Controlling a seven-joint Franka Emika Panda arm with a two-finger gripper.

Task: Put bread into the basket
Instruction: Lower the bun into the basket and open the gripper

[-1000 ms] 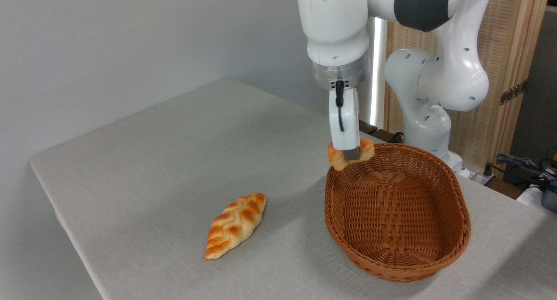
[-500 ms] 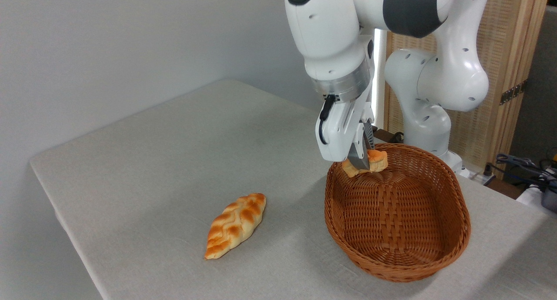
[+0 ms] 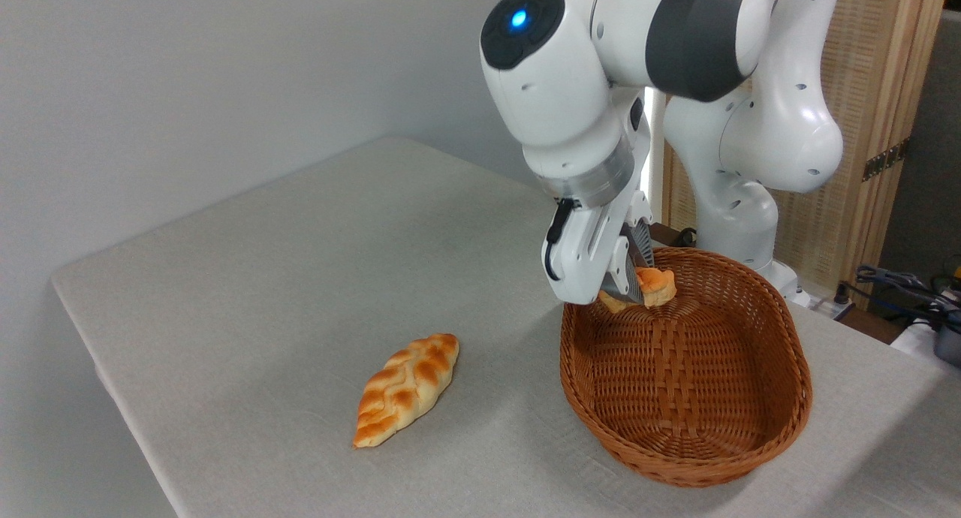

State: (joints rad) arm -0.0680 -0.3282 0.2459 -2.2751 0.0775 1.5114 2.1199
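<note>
The bread [image 3: 655,285], a small golden-orange bun, is pinched in my gripper [image 3: 631,289], which is shut on it and tilted. It hangs just inside the far left end of the basket [image 3: 788,420], a large oval brown wicker one with deep sides, at about rim height. The near finger hides part of the bun. The basket's floor below it is bare.
A longer pointed braided loaf [image 3: 406,388] lies on the grey cloth-covered table [image 3: 248,293], left of the basket. The table's left edge drops off well away from it. The arm's base and cables stand behind the basket at the right.
The arm has tilted and lowered, carrying the bun from above the basket's far left rim rightward into the space over its inside.
</note>
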